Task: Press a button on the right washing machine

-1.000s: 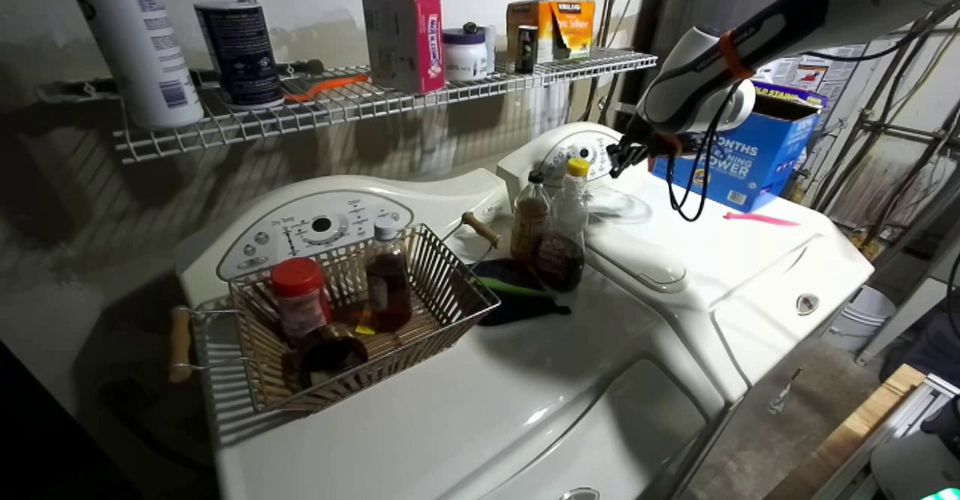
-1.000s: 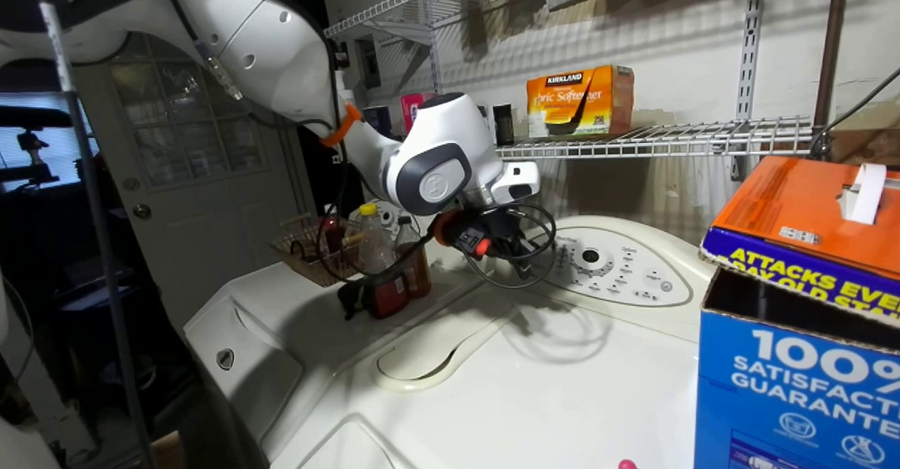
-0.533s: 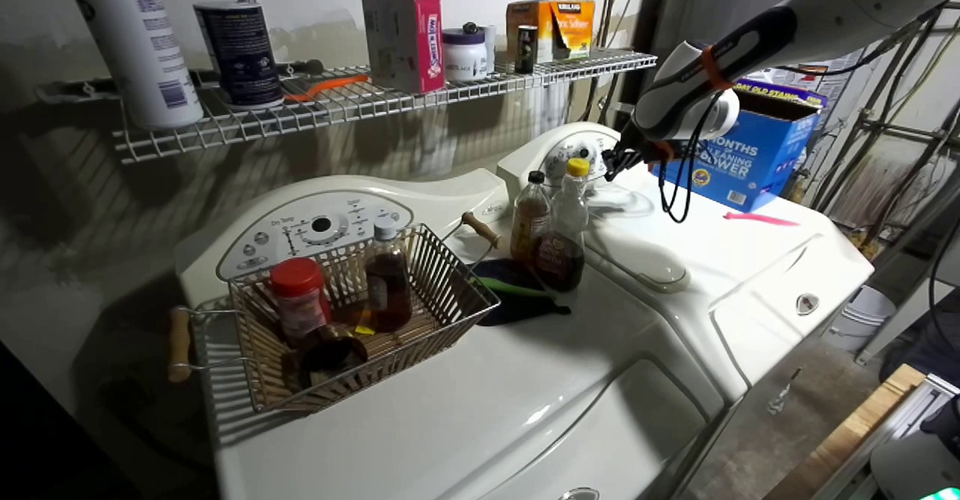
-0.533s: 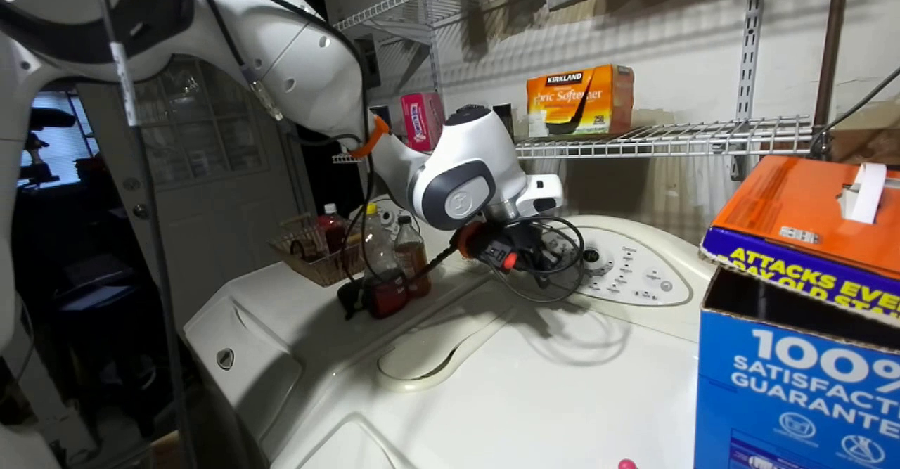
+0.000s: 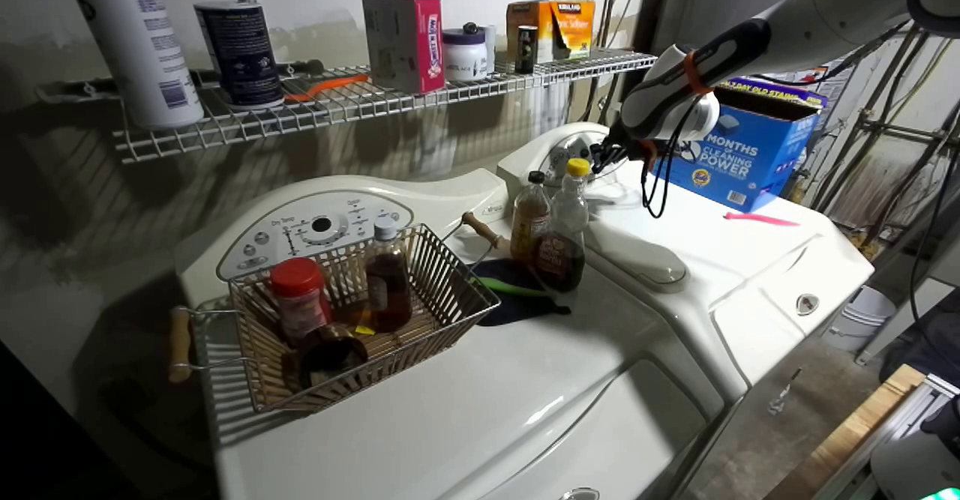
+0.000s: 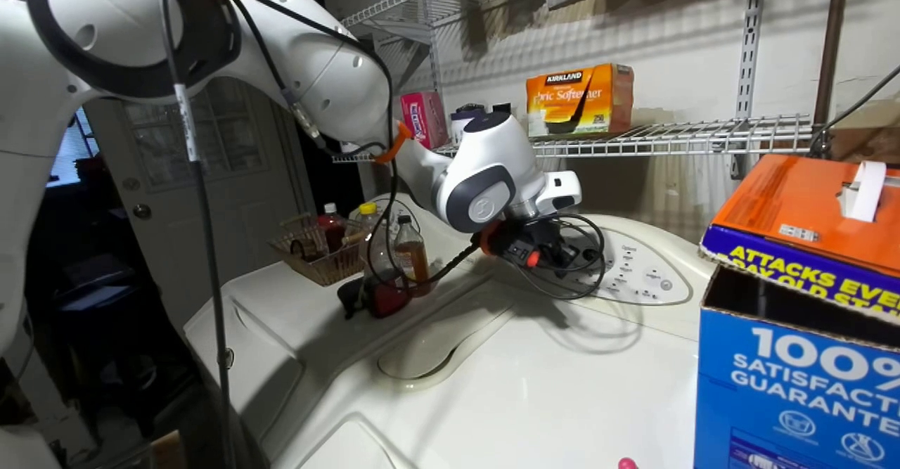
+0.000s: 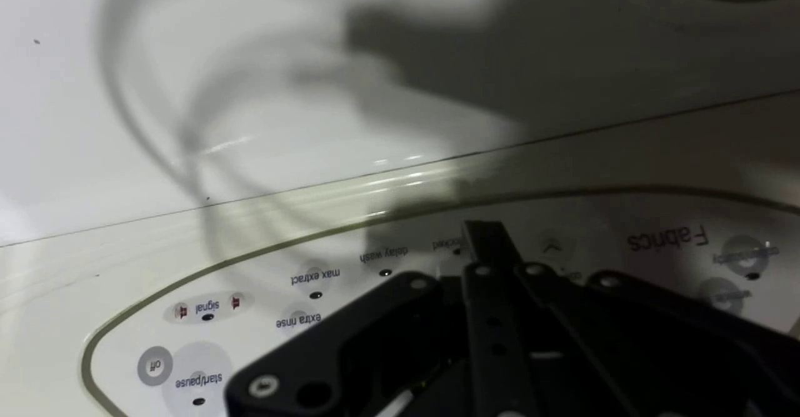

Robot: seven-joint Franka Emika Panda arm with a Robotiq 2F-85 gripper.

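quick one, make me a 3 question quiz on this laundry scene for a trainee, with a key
1. True or false: the claw is close to the control panel of the right washing machine.

2. In the wrist view, which word is on the round gray button beside the start/pause label?
A) signal
B) off
C) Fabrics

3. Fill in the blank: the red-lidded jar stands in the wire ____.

Key:
1. True
2. B
3. basket
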